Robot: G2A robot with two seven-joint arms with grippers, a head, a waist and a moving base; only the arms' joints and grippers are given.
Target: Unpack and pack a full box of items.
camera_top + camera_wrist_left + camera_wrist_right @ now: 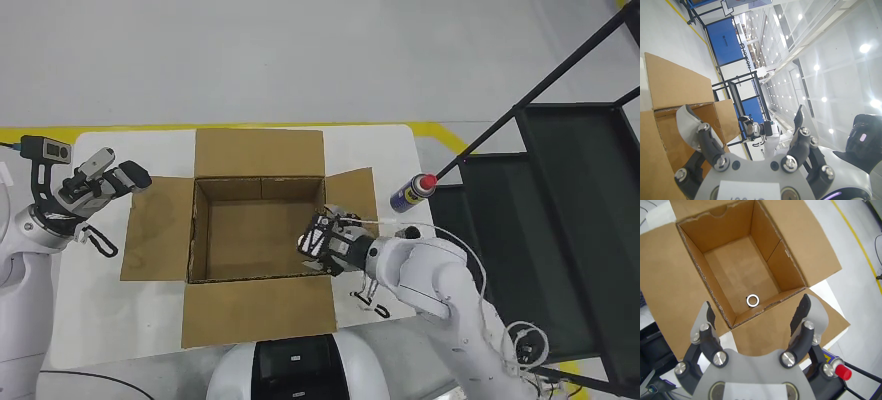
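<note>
Ring [752, 300] lying flat on the box [730, 236] floor, right between and below the right gripper [757, 307] fingers, which are spread wide. Looks light, hard and probably slick, so I'd pinch across its outer rim. Left gripper [742, 113] fingers are apart too, with nothing between them and the box off to one side.

**Around the box**

We find the box [258, 152] mid-table [100, 305], with a ring [752, 300] inside by its right wall. A spray can [412, 192] stands right of the box. The left gripper [113, 172] hangs left of it, and the right gripper [318, 240] over its right edge.
</note>
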